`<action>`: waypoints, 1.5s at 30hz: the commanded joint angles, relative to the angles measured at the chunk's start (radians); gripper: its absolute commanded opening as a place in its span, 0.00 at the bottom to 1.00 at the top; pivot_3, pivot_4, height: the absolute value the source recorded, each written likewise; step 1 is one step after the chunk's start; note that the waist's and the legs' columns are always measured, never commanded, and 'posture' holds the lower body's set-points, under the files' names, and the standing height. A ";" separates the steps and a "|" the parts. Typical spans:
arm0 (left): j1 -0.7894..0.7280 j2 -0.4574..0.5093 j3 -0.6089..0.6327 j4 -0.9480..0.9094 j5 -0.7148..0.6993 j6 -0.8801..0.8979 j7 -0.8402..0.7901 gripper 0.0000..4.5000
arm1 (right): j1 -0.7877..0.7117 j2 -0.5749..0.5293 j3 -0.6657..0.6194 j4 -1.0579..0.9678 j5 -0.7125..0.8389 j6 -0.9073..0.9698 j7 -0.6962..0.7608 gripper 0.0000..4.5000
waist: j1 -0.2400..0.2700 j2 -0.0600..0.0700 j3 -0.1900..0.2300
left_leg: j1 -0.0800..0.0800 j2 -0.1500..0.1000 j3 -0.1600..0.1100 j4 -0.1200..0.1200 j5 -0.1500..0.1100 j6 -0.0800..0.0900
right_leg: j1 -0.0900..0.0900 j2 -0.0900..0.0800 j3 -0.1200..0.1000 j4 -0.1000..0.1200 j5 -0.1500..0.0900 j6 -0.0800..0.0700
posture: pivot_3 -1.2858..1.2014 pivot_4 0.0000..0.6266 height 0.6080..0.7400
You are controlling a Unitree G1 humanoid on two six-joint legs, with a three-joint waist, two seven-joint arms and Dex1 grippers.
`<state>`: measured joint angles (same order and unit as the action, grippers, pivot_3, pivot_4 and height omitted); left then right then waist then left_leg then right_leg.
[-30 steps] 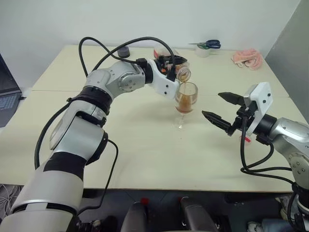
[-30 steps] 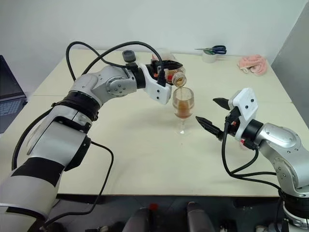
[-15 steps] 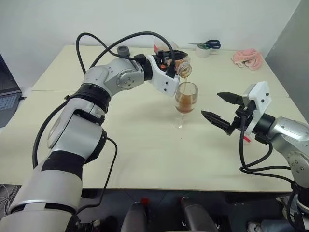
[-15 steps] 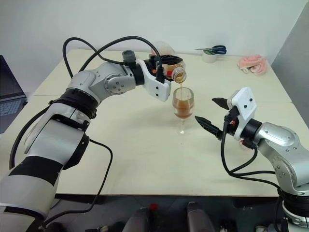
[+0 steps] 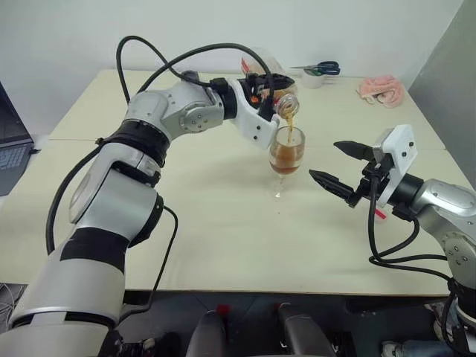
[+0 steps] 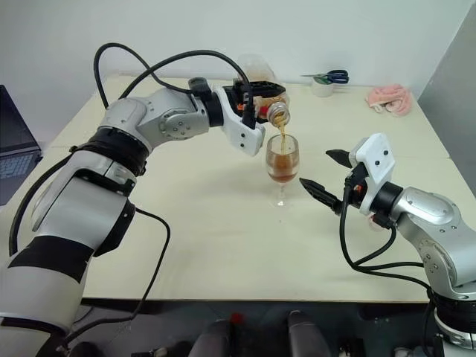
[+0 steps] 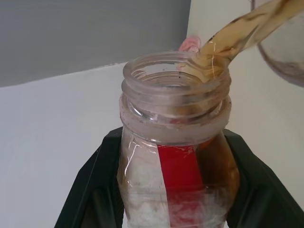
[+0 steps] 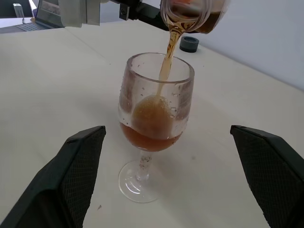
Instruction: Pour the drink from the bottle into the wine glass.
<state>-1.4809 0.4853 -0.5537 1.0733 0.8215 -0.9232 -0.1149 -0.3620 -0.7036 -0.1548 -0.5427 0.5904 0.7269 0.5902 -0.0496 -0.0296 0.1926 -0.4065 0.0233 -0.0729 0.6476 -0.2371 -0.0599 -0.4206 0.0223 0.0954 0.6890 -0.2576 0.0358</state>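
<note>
Pale cream surface [image 5: 223,223] under a plain white wall carries the scene; a laptop edge [image 5: 11,141] sits at the far left, well apart from the work. Moving rightward, the left hand [image 6: 260,100] is clamped on the bottle [image 6: 269,103], which lies tipped roughly level with its open mouth just above the rim of the wine glass [image 6: 282,160]; no cap is on the neck. From the left wrist view the two black fingers [image 7: 92,190] press the bottle's sides, and the drink [image 7: 237,33] runs out of the mouth in a thin amber stream. That stream lands inside the bowl, which looks about half full, with droplets on the inner wall; the glass stands upright on its foot, untouched by either hand.

To pour well, I would keep the mouth centred over the bowl and close to the rim without knocking it — a stemmed glass tips easily; add tilt slowly as the bottle empties, since only a little liquid seems left near its shoulder; then roll back upright before drawing away, so the last drip falls in the glass.

Further right, the right hand [image 5: 338,165] hovers near the glass with its fingers spread wide, gripping nothing — well placed to steady the stem if needed. Scissors [image 5: 321,68] and a pink cloth [image 5: 381,89] lie at the far edge.
</note>
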 commanded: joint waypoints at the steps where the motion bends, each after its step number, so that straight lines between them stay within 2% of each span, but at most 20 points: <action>1: -0.021 0.001 0.041 0.012 -0.067 -0.001 -0.020 0.47 | -0.018 -0.005 -0.010 -0.014 0.000 -0.024 0.008 1.00 | 0.000 0.000 0.000 | 0.000 0.000 0.000 0.000 0.000 0.000 | 0.000 0.000 0.000 0.000 0.000 0.000 | 0.52 0.24 1.00; 9: 0.093 -0.025 0.203 0.033 -0.386 0.075 -0.326 0.47 | -0.072 -0.004 -0.019 -0.009 0.027 -0.023 0.027 1.00 | -0.004 0.000 0.000 | 0.002 0.000 0.001 0.000 0.000 0.000 | 0.000 0.000 0.001 0.002 0.000 0.000 | 0.52 0.24 1.00; 12: 0.144 -0.046 0.295 -0.004 -0.538 0.161 -0.446 0.47 | -0.107 -0.004 -0.015 0.000 0.035 -0.026 0.039 1.00 | -0.005 0.000 0.000 | 0.002 0.000 0.001 0.000 0.000 0.000 | 0.000 0.000 0.001 0.003 0.000 0.000 | 0.52 0.24 1.00; 17: 0.234 -0.055 0.459 -0.115 -0.756 0.402 -0.541 0.47 | -0.282 0.005 0.014 0.052 0.060 -0.009 0.061 1.00 | -0.011 0.000 0.000 | 0.003 0.001 0.001 0.000 0.000 0.000 | 0.000 0.000 0.001 0.004 0.000 0.000 | 0.52 0.24 1.00; 21: 0.353 -0.046 0.600 -0.286 -0.898 0.697 -0.484 0.47 | -0.458 0.006 0.120 0.123 0.037 0.029 0.101 1.00 | -0.017 0.000 0.000 | 0.005 0.002 0.001 0.000 0.000 0.000 | 0.000 0.001 0.001 0.007 0.000 -0.001 | 0.52 0.24 1.00; 28: 0.597 -0.061 0.755 -0.627 -1.029 1.052 -0.324 0.47 | -0.572 0.101 0.286 0.237 -0.012 0.019 0.175 1.00 | -0.020 0.001 0.000 | 0.005 0.003 0.000 0.000 0.000 0.000 | 0.000 0.001 0.000 0.007 -0.001 -0.001 | 0.52 0.24 1.00; 34: 0.762 -0.091 0.821 -0.806 -1.079 1.163 -0.225 0.47 | -0.601 0.168 0.409 0.268 -0.097 -0.009 0.220 1.00 | -0.008 0.000 -0.001 | 0.004 0.003 -0.001 0.001 0.000 0.000 | 0.000 0.000 -0.002 0.007 -0.001 -0.001 | 0.52 0.24 1.00; 42: 0.868 -0.099 0.837 -0.866 -1.080 1.220 -0.156 0.47 | -0.610 0.211 0.431 0.284 -0.131 -0.025 0.277 1.00 | -0.003 0.000 -0.001 | 0.004 0.002 -0.002 0.001 0.000 0.000 | 0.001 -0.001 -0.003 0.007 0.000 -0.001 | 0.52 0.24 1.00; 43: 0.873 -0.098 0.838 -0.865 -1.074 1.219 -0.144 0.63 | -0.610 0.213 0.432 0.285 -0.135 -0.026 0.281 1.00 | -0.004 0.000 -0.001 | 0.004 0.002 -0.002 0.001 0.000 0.000 | 0.001 -0.001 -0.003 0.007 0.000 -0.001 | 0.52 0.24 1.00; 45: 0.883 -0.095 0.837 -0.865 -1.065 1.218 -0.127 0.75 | -0.609 0.218 0.433 0.288 -0.143 -0.029 0.289 1.00 | -0.004 0.000 -0.001 | 0.005 0.003 -0.002 0.001 0.000 0.000 | 0.001 -0.001 -0.003 0.007 0.000 -0.001 | 0.52 0.24 1.00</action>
<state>-0.5988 0.3832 0.2724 0.2457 -0.2518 0.3001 -0.2589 -0.9514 -0.4911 0.2892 -0.2369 0.4524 0.7215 0.8695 -0.0536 -0.0298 0.1918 -0.4018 0.0259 -0.0746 0.6484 -0.2369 -0.0603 -0.4199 0.0217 0.0926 0.6959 -0.2581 0.0344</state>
